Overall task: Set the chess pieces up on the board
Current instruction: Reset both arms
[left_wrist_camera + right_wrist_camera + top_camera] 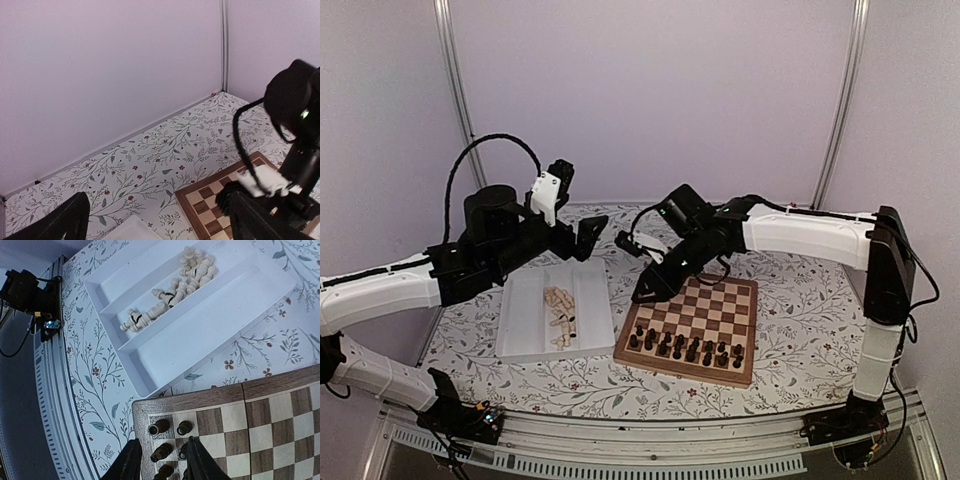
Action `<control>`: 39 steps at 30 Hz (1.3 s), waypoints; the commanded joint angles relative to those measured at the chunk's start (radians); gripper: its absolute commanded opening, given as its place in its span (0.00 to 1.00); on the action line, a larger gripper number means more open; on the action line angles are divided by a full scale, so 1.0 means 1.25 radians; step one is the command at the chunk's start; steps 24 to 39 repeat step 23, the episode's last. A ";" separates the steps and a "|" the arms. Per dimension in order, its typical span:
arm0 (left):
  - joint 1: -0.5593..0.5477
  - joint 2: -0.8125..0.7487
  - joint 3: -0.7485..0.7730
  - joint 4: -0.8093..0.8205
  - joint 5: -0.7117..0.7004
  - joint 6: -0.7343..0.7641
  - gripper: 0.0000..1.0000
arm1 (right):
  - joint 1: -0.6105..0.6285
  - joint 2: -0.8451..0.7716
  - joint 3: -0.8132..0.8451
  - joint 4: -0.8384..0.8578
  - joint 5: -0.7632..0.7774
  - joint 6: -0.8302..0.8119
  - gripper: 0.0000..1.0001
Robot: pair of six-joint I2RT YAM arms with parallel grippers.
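Chess pieces, dark set [685, 348]: stood upright in two rows along the near edge of the board.
Left gripper [588, 238]: hung in the air above the far end of the tray, well apart from it. Its jaws were spread wide with nothing between them, and its fingers [65, 222] framed wall, tablecloth and the edges of the tray and board in the left wrist view.
Tray [520, 322]: white with three compartments, lying on the floral table [800, 320] just beside the board's left edge.
Pale pieces [558, 312]: lay tumbled on their sides in a loose line inside the tray. In the right wrist view they sat across the divider from the compartment nearest the board.
Board [725, 298]: tan and dark brown squares with a brown border, flat on the table to the right of the tray.
Right gripper [162, 462]: reached down over the board's left side, by the corner holding dark pieces. Its jaws were parted narrowly, well above the dark pieces, so nothing was gripped.
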State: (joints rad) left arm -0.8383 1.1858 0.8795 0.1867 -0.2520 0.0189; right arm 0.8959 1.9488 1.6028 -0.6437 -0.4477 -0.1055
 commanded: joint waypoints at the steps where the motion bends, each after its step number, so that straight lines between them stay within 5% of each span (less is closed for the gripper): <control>1: 0.028 0.019 0.072 -0.095 -0.092 0.032 0.99 | -0.053 -0.162 -0.050 0.015 0.086 0.021 0.35; 6: 0.096 0.058 0.188 -0.272 -0.017 -0.055 0.99 | -0.107 -0.384 -0.209 0.129 0.297 0.044 0.52; 9: 0.163 0.044 0.174 -0.296 0.034 -0.100 0.99 | -0.143 -0.541 -0.348 0.248 0.467 0.085 0.96; 10: 0.174 0.024 0.158 -0.291 0.029 -0.100 0.99 | -0.144 -0.599 -0.392 0.291 0.534 0.103 0.98; 18: 0.234 -0.073 0.017 -0.202 -0.012 -0.053 0.99 | -0.145 -0.853 -0.599 0.483 0.666 0.167 0.99; 39: 0.234 -0.070 -0.018 -0.166 0.005 -0.030 0.99 | -0.145 -0.845 -0.618 0.483 0.681 0.179 0.99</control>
